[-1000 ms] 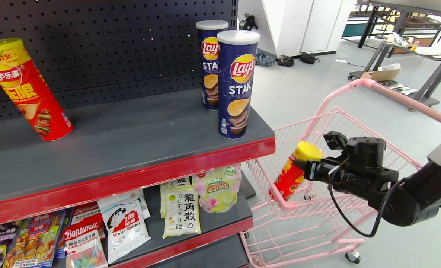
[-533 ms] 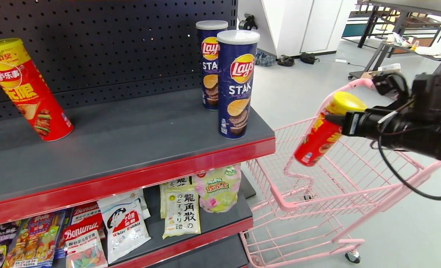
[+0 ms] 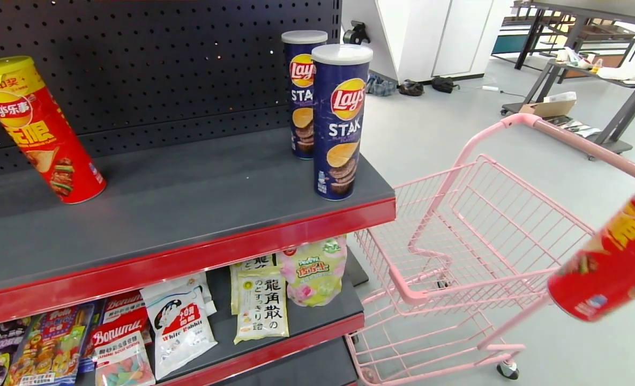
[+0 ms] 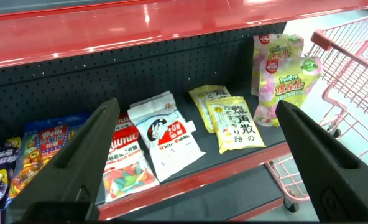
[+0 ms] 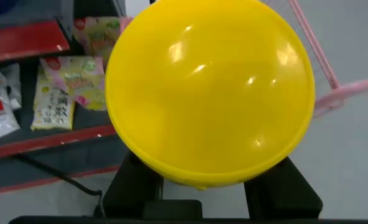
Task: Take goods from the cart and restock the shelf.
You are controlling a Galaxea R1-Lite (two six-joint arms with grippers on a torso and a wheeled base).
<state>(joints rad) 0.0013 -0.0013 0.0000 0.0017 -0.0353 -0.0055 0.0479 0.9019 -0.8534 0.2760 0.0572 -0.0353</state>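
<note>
The premises comprised a retail shelf with a grey deck and red lip, backed by black pegboard, on a pale grey floor. On the deck stood two blue canisters near its right end and an upright red canister at its left, clear of the pegboard. The pink cart stood just beside the shelf's right end.

The right gripper was clamped about a yellow-lidded red canister, held aloft and tilted beyond the cart's right side, well apart from the shelf. The left gripper hung with jaws spread, holding nothing, facing the snack packets on the lower shelf.

Assessment: pickup complete. Carry and upright placement on the deck remained outstanding. No further goods were seen in the cart.
</note>
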